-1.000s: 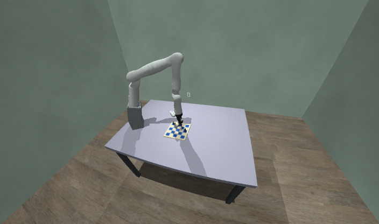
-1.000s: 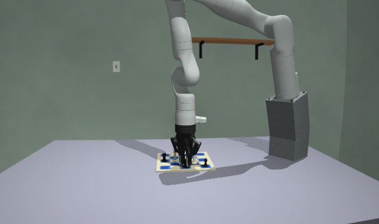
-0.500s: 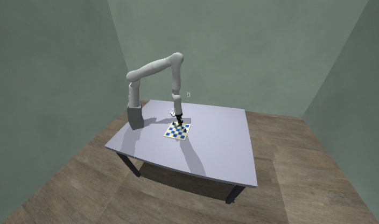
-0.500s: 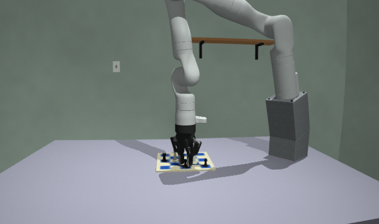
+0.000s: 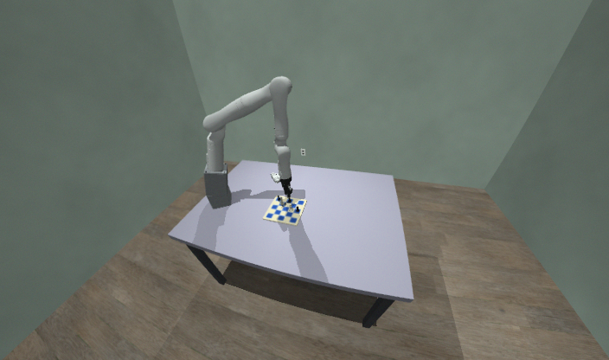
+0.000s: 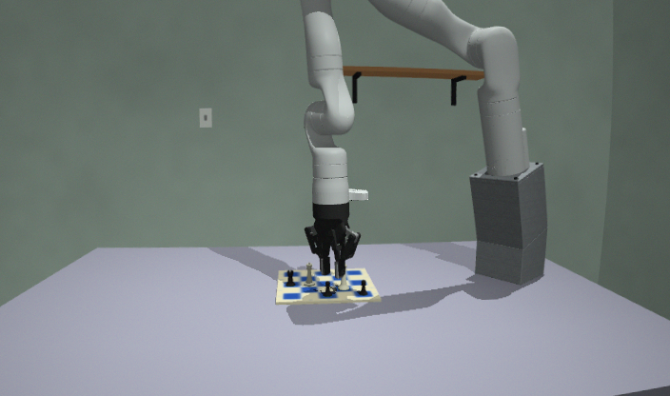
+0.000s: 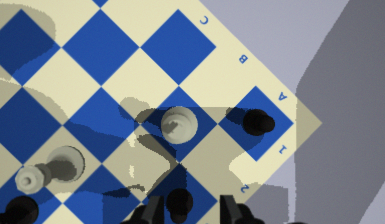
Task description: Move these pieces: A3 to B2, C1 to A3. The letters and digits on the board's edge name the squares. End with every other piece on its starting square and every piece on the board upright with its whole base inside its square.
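On the blue and cream board, a white piece stands upright on B2, its base inside the square. A black pawn stands upright on A3, its base inside the square. C1 is bare blue. My gripper is partly open and holds nothing. Its fingertips are just above the A3 pawn, which shows between them in the wrist view, nearer the left one. The gripper's lower parts are cut off there.
Another black pawn stands on A1. A tall white piece stands on C4, with a black piece beside it on C5. The white B2 piece is close beside the fingers. The arm's base stands at the table's edge.
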`<state>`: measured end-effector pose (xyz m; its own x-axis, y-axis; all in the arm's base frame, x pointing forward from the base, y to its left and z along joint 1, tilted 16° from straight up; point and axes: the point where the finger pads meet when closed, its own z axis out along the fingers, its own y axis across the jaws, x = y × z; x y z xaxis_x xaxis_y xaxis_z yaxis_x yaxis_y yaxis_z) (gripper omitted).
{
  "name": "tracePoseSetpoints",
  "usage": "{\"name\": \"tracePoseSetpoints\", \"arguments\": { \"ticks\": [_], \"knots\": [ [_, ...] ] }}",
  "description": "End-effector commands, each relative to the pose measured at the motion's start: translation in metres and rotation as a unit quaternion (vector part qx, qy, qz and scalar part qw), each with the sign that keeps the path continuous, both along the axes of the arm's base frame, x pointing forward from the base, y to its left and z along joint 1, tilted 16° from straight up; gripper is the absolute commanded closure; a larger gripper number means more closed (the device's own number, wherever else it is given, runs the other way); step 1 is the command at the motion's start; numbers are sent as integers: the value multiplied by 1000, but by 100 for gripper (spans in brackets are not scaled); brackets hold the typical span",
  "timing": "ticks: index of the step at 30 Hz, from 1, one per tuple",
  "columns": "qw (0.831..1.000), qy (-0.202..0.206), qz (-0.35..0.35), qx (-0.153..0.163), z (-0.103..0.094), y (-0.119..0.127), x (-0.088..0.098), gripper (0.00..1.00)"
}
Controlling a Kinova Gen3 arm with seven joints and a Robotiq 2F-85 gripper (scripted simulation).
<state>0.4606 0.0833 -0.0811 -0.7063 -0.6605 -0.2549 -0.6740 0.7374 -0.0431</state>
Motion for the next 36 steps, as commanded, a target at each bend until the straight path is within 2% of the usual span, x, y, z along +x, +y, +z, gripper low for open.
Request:
{"name": "tracePoseSetpoints", "arguments": {
  "ticks": [1,8,16,17,36],
  "knots": [
    [1000,-11,-5,2,24,-5,4,66],
    [1000,-11,-5,2,51,-9,-2,66],
    [1000,-11,-5,2,56,-10,-3,66],
    [1000,-11,-5,2,56,-10,-3,0],
    [1000,-11,-5,2,56,-10,-3,0]
  ]
}}
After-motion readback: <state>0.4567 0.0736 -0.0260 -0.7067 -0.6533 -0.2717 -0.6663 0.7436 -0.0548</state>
